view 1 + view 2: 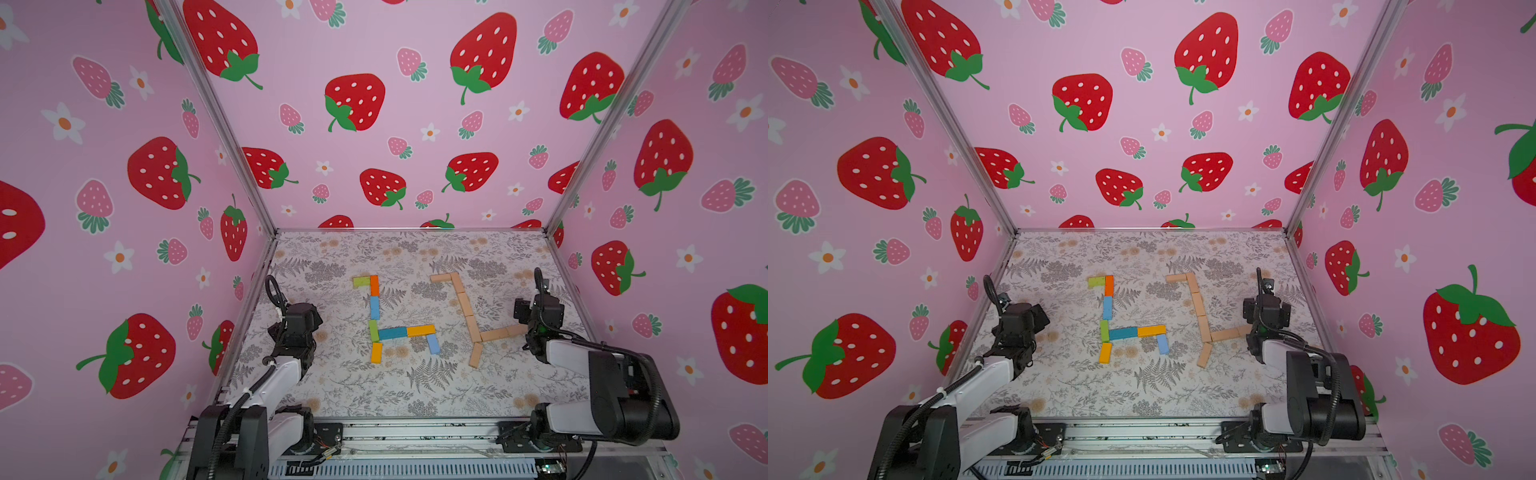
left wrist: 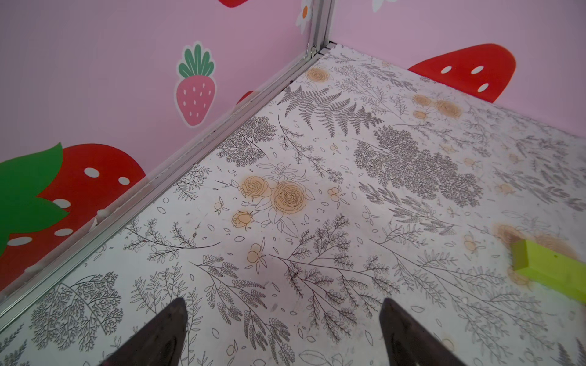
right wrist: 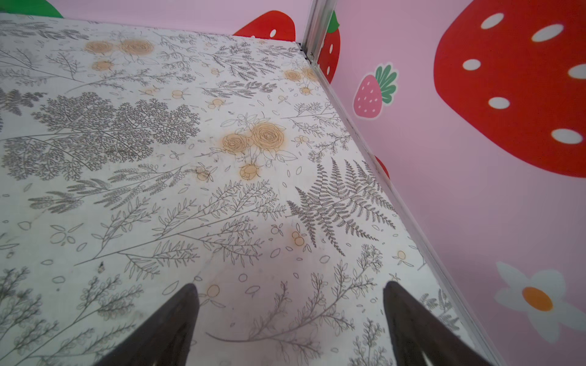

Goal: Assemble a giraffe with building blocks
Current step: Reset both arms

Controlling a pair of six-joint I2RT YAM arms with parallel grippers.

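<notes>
I am running both grippers wide open and empty: left gripper (image 2: pixel 283 304) and right gripper (image 3: pixel 291 285) are hovering over bare table (image 1: pixel 415 386). The building blocks (image 1: pixel 1107 307) are lying flat mid-table as a coloured figure (image 1: pixel 392 332) and a tan figure (image 1: pixel 492 334). The tan figure's body is pointing lengthwise at the nearer right arm (image 1: pixel 569 353), which is hiding its end; I cannot confirm a rear leg.

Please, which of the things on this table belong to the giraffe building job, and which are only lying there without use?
Belong to the job:
coloured blocks, laid flat as a giraffe shape
tan blocks, laid as a similar shape beside them
left tool and right tool, both open, holding nothing

Not part of it:
floral table cover
strawberry walls
No stray object shows.
</notes>
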